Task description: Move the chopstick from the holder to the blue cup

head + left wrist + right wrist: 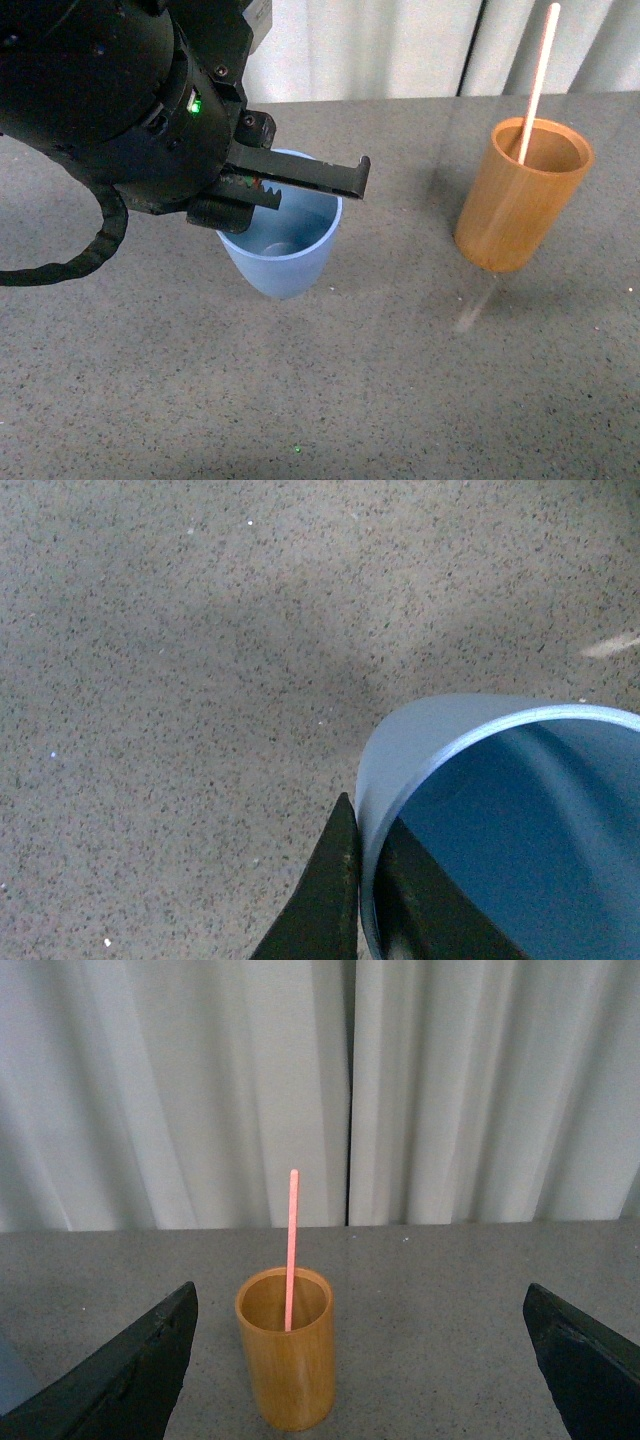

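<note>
The light blue cup (283,250) stands upright at the table's middle left. My left gripper (300,185) is shut on its rim, one finger inside and one outside, as the left wrist view shows on the cup's wall (420,740). The orange-brown holder (520,195) stands at the right with one pink-red chopstick (540,75) leaning in it. In the right wrist view the holder (287,1365) and chopstick (292,1245) stand ahead of my open right gripper (360,1380), left of its middle, with the fingers (130,1370) wide apart.
The grey speckled table (400,400) runs to white curtains (400,45) at the back. The left arm's black body and cable (90,110) fill the upper left of the front view.
</note>
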